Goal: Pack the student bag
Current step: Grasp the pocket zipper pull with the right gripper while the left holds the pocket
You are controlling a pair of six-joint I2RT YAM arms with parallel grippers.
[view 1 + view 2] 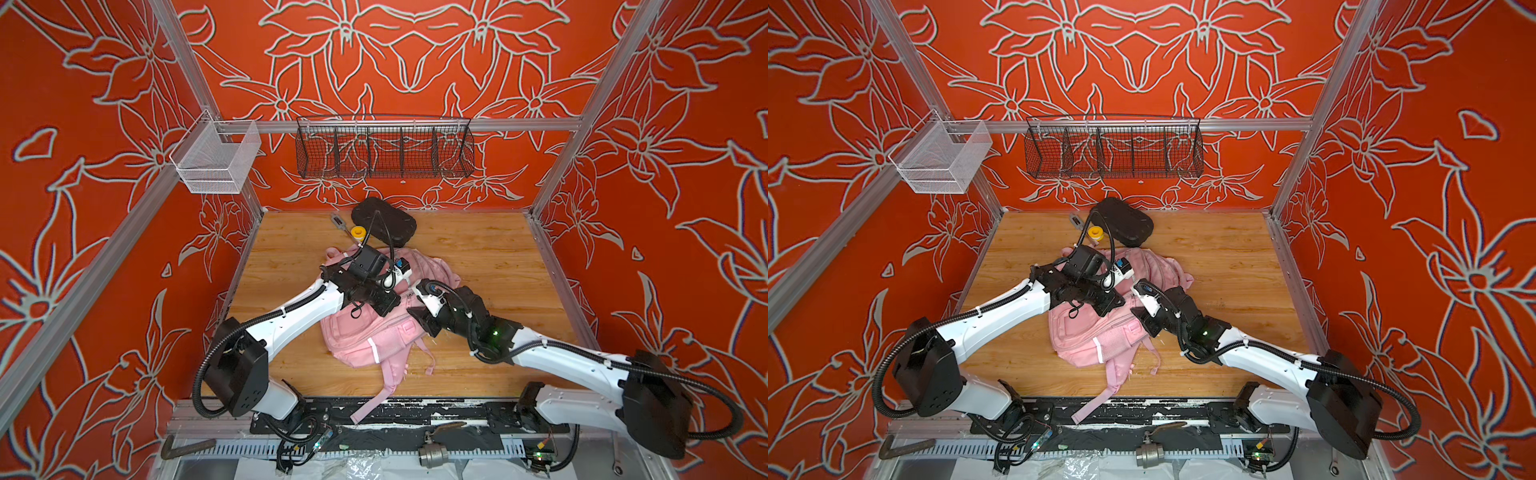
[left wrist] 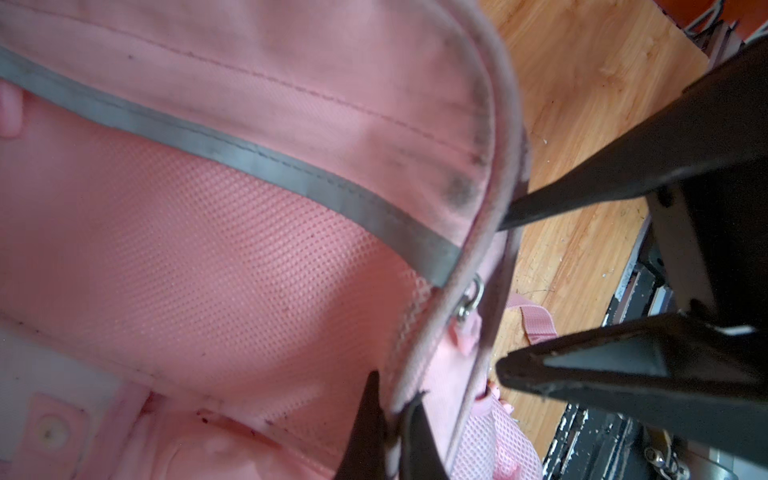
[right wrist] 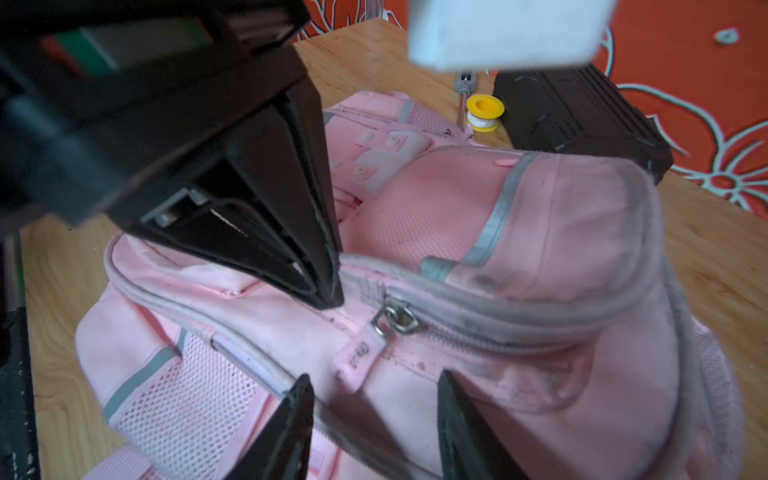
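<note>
student bag (image 1: pixel 357 336): lies flat in the middle of the table (image 1: pixel 478 257), front pockets up, within reach of both arms.
left gripper (image 3: pixel 326 291): clamped shut on the bag's piping (image 3: pixel 374 266) beside the zip, probably as an anchor so the fabric cannot bunch.
right gripper (image 3: pixel 374 374): jaws partly apart, straddling the pink zipper pull (image 3: pixel 359 357) without touching it — lined up to pinch it, I judge.
unpacked: black case (image 3: pixel 582 120) and yellow spool (image 3: pixel 484 109) lie behind the bag.

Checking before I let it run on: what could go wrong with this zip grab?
The right gripper stands open around the small zipper pull; closing off-centre could catch fabric instead. The left gripper pinches only a thin edge of the student bag, which could slip once the zip is tugged.
</note>
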